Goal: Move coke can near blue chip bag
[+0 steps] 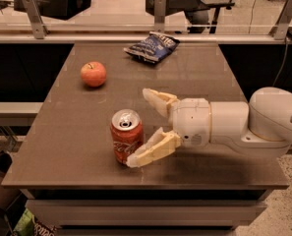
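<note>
The coke can (126,135) stands upright near the table's front, red with a silver top. The blue chip bag (152,46) lies flat at the far edge of the table, well behind the can. My gripper (140,127) reaches in from the right at can height and is open. Its near finger (150,151) is right beside the can's lower right side. Its far finger (158,100) points up and left, behind and right of the can. The can sits just at the mouth of the open fingers.
An orange-red apple (93,73) sits on the left part of the brown table (199,73). A metal rail with posts (159,11) runs behind the table's far edge. My white arm (244,124) crosses the table's right side.
</note>
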{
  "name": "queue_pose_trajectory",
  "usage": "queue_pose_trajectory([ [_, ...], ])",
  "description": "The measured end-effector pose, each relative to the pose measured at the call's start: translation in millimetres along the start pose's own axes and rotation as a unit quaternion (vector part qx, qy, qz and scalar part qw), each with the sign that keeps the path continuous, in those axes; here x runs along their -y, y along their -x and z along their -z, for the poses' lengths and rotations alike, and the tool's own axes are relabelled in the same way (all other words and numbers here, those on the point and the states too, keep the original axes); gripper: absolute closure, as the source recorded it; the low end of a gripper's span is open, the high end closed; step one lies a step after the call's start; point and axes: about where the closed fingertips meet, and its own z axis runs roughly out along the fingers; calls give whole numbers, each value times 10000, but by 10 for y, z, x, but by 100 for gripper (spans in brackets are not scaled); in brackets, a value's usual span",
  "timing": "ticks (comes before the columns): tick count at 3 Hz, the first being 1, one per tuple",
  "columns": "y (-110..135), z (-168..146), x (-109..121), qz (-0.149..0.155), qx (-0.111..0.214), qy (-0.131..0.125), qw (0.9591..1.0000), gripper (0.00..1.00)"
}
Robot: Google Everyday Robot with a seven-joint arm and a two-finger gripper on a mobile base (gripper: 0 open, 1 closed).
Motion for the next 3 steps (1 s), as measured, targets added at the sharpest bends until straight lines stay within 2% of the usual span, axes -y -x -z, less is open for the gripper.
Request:
queue_pose_trajectory([
  [1,13,-22,-17,14,-5,22,10000,16],
  [3,39,-58,-44,42,-13,61,10000,62],
])
